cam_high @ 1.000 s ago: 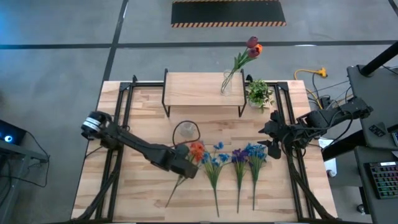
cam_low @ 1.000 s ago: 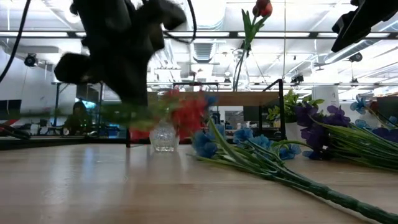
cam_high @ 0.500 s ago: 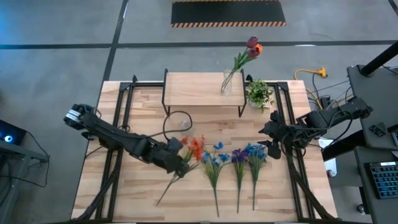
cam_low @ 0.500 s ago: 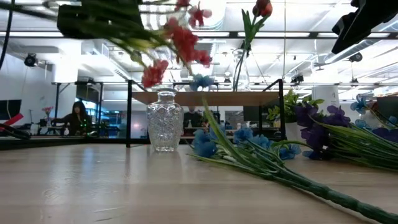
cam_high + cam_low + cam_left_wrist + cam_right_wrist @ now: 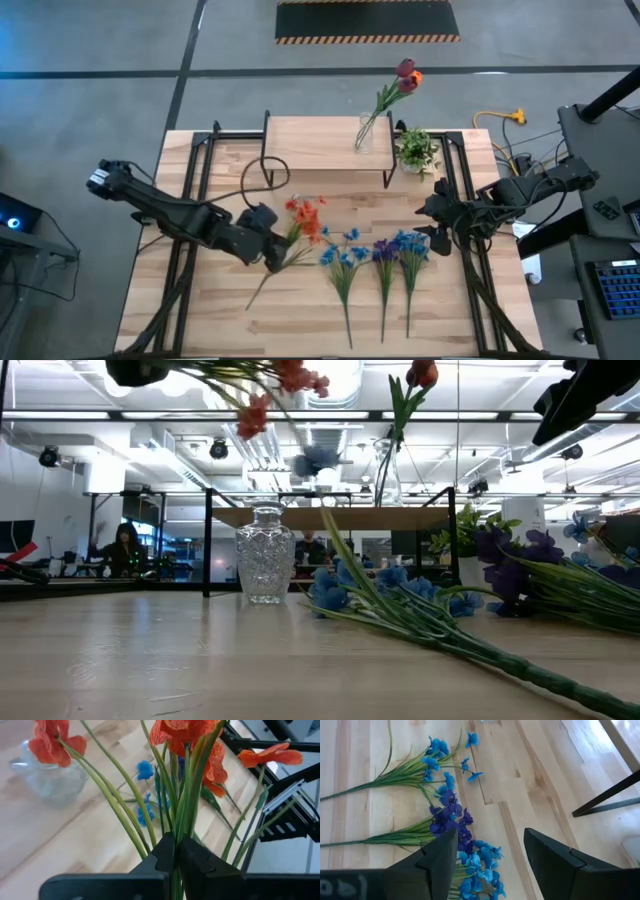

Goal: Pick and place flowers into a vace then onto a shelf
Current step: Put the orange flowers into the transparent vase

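Orange-red flowers point(image 5: 303, 222) sit clamped by their stems in the left tool point(image 5: 270, 250), lifted above the tabletop point(image 5: 240, 310). Right tool point(image 5: 432, 222), at 3 o'clock, hangs apart, empty.

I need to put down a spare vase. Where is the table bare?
Bare: the shelf top left of its vase, and the table's near left corner. Crowded: the middle, with blue and purple flowers and the empty vase.
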{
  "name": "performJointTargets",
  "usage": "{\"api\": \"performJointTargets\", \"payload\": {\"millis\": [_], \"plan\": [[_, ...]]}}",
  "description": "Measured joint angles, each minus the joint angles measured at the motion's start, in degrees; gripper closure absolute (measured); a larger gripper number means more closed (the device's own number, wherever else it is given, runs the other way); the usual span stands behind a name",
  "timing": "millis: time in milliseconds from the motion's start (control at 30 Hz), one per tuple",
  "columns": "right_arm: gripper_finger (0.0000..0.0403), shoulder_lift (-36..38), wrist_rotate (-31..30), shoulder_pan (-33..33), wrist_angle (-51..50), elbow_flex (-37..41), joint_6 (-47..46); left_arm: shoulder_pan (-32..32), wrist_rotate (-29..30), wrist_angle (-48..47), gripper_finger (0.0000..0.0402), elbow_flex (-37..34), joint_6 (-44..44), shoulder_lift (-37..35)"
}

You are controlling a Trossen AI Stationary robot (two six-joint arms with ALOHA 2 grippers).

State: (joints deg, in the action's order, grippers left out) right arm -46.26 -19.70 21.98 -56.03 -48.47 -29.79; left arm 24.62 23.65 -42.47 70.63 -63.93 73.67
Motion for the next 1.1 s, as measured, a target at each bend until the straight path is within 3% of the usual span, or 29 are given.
{"api": "performJointTargets", "payload": {"millis": [267, 433, 567, 767, 867, 1100], "plan": [[0.0183, -0.04, -1.28, 0.02, 3.07, 0.0, -0.18, 0.05, -3.54, -18.47, 0.0401, 0.02, -9.3, -5.22], [0.0183, -0.09, -1.56, 0.02, 4.81, 0.0, -0.24, 0.09, -6.45, -21.35, 0.0401, 0.02, -8.81, -7.02], [0.0183, -0.37, -1.52, 0.0, 5.89, 0.0, -0.19, 0.07, -9.33, -14.95, 0.0401, 0.02, -3.58, -8.16], [0.0183, -1.7, -1.54, 0.0, 7.81, 0.0, 0.25, 0.13, -12.29, 11.66, 0.0401, 0.02, 15.56, -8.64], [0.0183, -2.55, -1.53, 0.0, 8.03, 0.0, 0.31, 0.13, -12.2, 20.64, 0.0401, 0.02, 21.33, -8.99], [0.0183, -4.54, -1.47, 0.0, 8.36, 0.0, 0.45, 0.1, -11.09, 24.5, 0.0401, 2.61, 24.73, -9.0]]}}
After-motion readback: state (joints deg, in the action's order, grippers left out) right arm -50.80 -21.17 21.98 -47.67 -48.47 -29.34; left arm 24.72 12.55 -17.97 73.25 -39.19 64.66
